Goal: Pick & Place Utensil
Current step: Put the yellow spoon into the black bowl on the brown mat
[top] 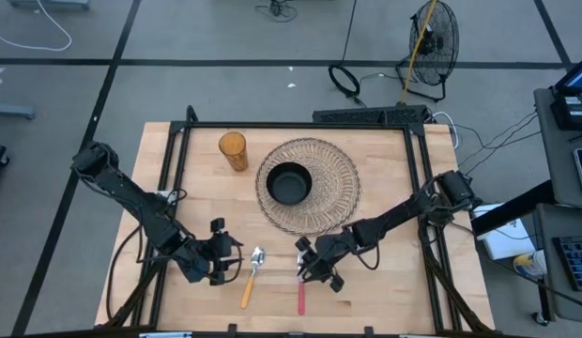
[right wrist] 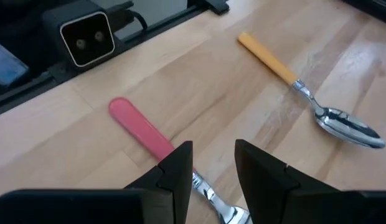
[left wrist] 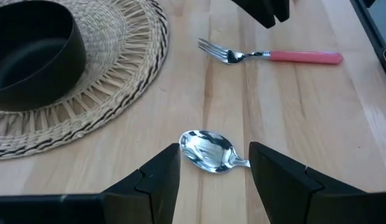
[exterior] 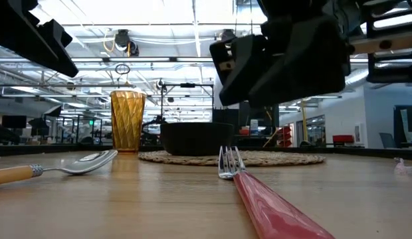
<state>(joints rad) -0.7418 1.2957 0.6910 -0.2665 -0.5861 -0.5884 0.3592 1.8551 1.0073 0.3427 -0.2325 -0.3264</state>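
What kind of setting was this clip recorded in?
Probably an open lab or workshop, not a home: a wooden table on a bare concrete floor, a floor fan with loose cables nearby, and exposed ceiling trusses and strip lights in the low view.

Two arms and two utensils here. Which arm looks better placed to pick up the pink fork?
Probably the right. The right gripper hangs open directly over the fork, its fingers straddling the neck in the wrist view. The left gripper sits beside the spoon, farther from the fork.
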